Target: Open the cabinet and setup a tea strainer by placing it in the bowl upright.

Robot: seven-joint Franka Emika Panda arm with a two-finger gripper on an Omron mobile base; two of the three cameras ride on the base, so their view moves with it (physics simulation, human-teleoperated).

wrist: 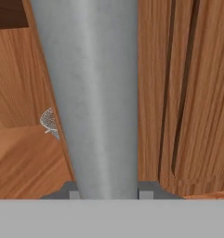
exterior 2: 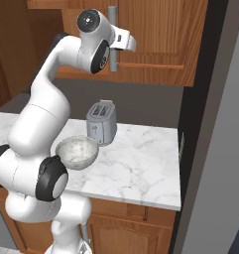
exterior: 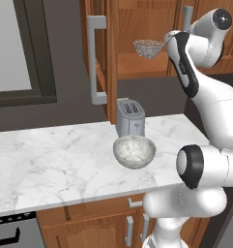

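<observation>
Tea strainer point(exterior: 148, 48), a small silver wire-mesh basket, sat on the inner wooden shelf of the wall-mounted reddish-brown panelled cabinet point(exterior: 137, 29), whose left door point(exterior: 96, 53) stood swung open with its long grey bar handle point(exterior: 94, 60) facing the room. Below it, on the white marbled counter point(exterior: 55, 164), the grey metal two-slot toaster point(exterior: 130, 117) stood just behind the round, light grey speckled bowl point(exterior: 134, 151), which held nothing. To the right, the white arm reached up to the right door's long vertical grey bar handle point(wrist: 92, 93), and in the hand view the jaws sat on either side of that bar, pinching it or very nearly so; the strainer's mesh point(wrist: 49, 122) peeked past the bar's left edge. The step in hand appeared to be opening the cabinet's second door. The next move probably called for a firm hold and a pull along the door's arc, outward and to the right, so the bar would not slip free.
</observation>
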